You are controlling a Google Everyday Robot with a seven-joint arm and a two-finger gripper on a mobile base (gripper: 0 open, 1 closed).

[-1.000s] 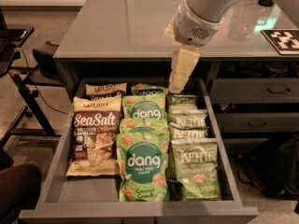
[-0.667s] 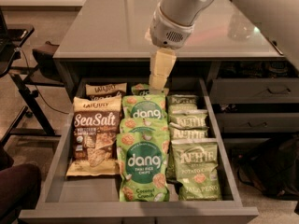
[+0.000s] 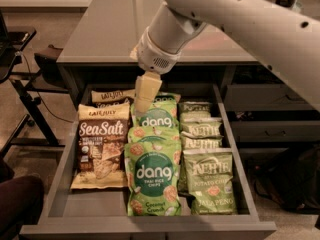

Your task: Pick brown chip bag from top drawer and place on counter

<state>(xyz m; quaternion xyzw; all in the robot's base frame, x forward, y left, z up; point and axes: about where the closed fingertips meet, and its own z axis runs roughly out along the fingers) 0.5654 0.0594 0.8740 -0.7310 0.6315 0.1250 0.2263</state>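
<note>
The brown chip bag [image 3: 101,148], marked "SeaSalt", lies flat in the left column of the open top drawer [image 3: 60,184]. A second brown bag [image 3: 111,97] lies behind it, partly covered. My gripper [image 3: 145,95] hangs from the white arm over the back of the drawer, above the top green "dang" bag [image 3: 157,115] and just right of the rear brown bag. It holds nothing. The grey counter [image 3: 110,29] lies behind the drawer.
Several green "dang" coconut chip bags [image 3: 150,176] fill the middle column. Green jalapeño chip bags [image 3: 209,179] fill the right column. Closed drawers [image 3: 270,129] sit to the right. A black stand [image 3: 25,99] is on the left floor.
The arm has swung left and lower over the drawer, so the gripper moved from above the right-hand bags toward the brown bags on the left.
</note>
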